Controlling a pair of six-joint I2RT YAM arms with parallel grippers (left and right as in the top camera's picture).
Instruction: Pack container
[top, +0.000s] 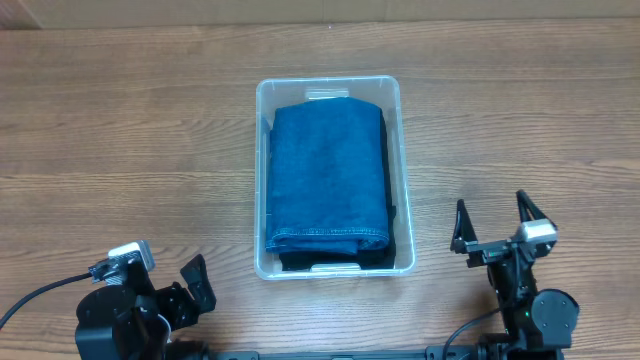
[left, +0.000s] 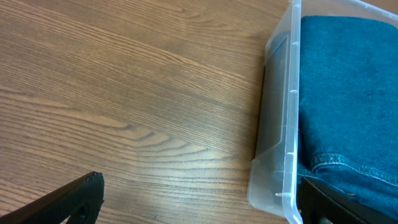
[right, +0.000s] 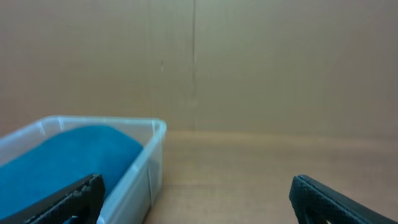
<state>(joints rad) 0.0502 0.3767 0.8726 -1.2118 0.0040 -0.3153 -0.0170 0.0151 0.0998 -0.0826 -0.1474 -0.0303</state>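
Note:
The clear plastic container (top: 405, 150) stands in the middle of the table. Folded blue jeans (top: 328, 175) fill it, lying on a dark folded garment (top: 340, 260) that shows at its near end. The container's wall (left: 277, 143) and the jeans (left: 348, 87) show at the right of the left wrist view, and its corner (right: 146, 155) with the jeans (right: 62, 158) shows in the right wrist view. My left gripper (top: 190, 285) is open and empty at the table's front left. My right gripper (top: 492, 222) is open and empty, right of the container's near end.
A cardboard wall (right: 199, 62) stands behind the wooden table (top: 130, 130). A cable runs from the left gripper off to the left.

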